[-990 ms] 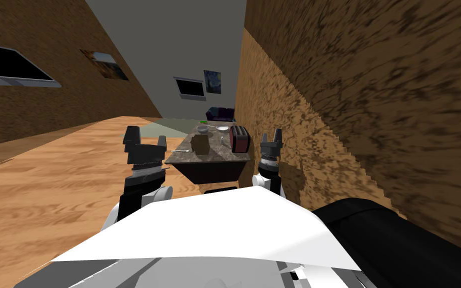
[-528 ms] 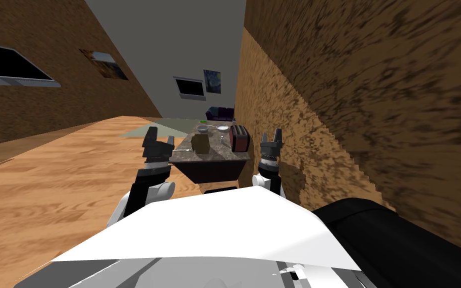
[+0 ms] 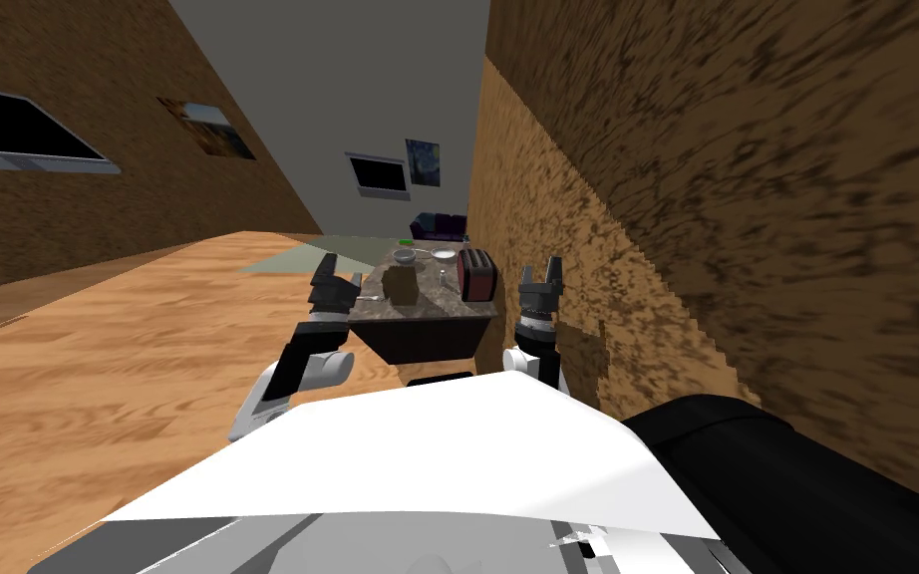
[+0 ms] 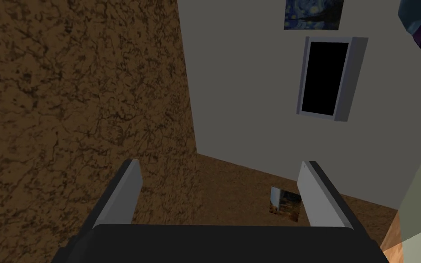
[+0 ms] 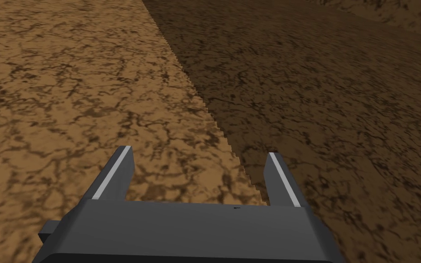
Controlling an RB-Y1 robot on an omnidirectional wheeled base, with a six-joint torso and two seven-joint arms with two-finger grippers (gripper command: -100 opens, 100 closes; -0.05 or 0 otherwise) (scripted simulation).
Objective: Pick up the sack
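In the head view, the brown sack (image 3: 400, 287) stands on the dark marbled surface (image 3: 428, 311) ahead, with a red toaster (image 3: 477, 276) near it. My left pincer (image 3: 338, 276) is raised by the surface's near left corner, apart from the sack. My right pincer (image 3: 540, 271) is up beside the wall.

In the left wrist view, my fingers (image 4: 122, 194) stand wide open, holding nothing. In the right wrist view they are open and empty too.

Nothing is gripped yet. By my judgement the reach, the grip and the lift are all left to do.

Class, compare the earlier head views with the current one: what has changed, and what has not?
The left gripper, open and empty, has swung forward and inward to the near left corner of the table, closer to the brown sack. Nothing was grasped. The right gripper, sack and red toaster stayed put.
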